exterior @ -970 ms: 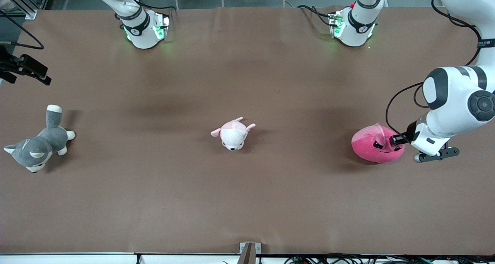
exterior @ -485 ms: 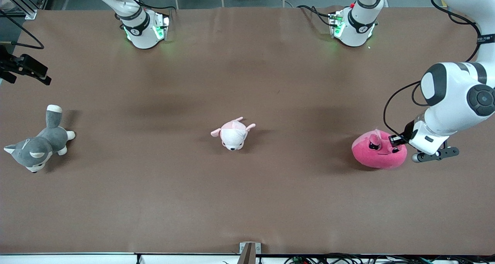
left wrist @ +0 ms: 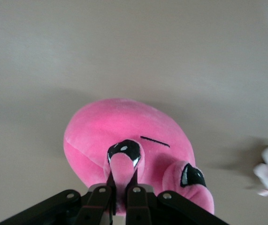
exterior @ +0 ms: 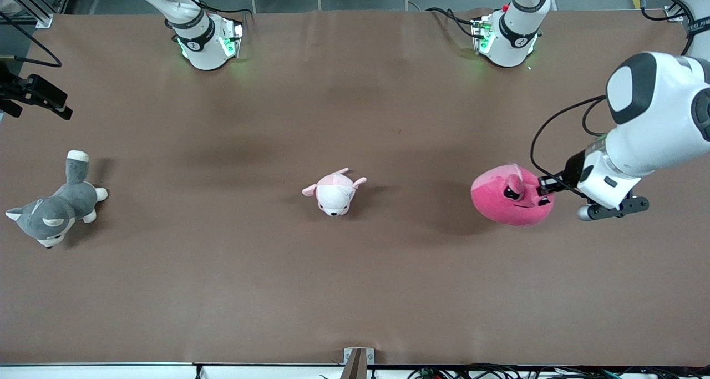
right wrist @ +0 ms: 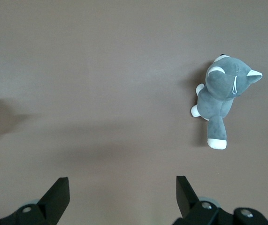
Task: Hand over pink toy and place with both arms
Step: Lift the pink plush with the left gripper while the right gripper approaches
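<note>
The pink toy (exterior: 511,197), soft and light, hangs at three o'clock, left gripper (left wrist: 119,190) pinching its flap; right gripper (right wrist: 119,194) waits, spread wide.

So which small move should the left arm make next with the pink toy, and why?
Probably carry it on toward the table's middle. The left tool is shut on a flap of the pink toy, which hangs over the left arm's end of the table. The right tool is open above the grey dog, so the handover point is not yet reached.
</note>
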You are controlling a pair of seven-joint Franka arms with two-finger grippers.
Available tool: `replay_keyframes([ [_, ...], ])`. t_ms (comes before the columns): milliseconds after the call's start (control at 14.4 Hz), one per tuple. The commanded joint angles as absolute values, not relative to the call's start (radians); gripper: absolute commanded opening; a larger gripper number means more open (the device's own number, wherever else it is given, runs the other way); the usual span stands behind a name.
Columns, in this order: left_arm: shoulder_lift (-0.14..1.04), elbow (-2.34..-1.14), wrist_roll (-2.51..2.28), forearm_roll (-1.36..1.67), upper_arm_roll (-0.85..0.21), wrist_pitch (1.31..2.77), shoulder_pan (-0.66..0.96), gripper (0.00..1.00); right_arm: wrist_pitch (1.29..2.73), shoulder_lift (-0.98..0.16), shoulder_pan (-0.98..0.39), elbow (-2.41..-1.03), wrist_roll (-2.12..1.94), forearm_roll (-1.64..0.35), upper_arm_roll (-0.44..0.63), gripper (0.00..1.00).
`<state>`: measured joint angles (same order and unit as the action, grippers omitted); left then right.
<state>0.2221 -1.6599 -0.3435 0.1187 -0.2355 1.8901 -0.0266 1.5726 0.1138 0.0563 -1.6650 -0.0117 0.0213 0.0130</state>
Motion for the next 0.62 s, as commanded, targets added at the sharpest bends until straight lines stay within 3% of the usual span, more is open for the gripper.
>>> replay_keyframes([
  [0, 0.238, -1.536, -0.407, 0.121, -0.308, 1.803, 0.000, 0.02, 1.557, 0.132, 0.049, -1.695, -0.011, 0.028, 0.006, 1.00],
  [554, 0.313, -1.346, -0.683, 0.129, -0.328, 1.789, 0.239, 0.00, 1.519, 0.127, -0.003, -1.692, 0.005, -0.254, 0.000, 1.00],
])
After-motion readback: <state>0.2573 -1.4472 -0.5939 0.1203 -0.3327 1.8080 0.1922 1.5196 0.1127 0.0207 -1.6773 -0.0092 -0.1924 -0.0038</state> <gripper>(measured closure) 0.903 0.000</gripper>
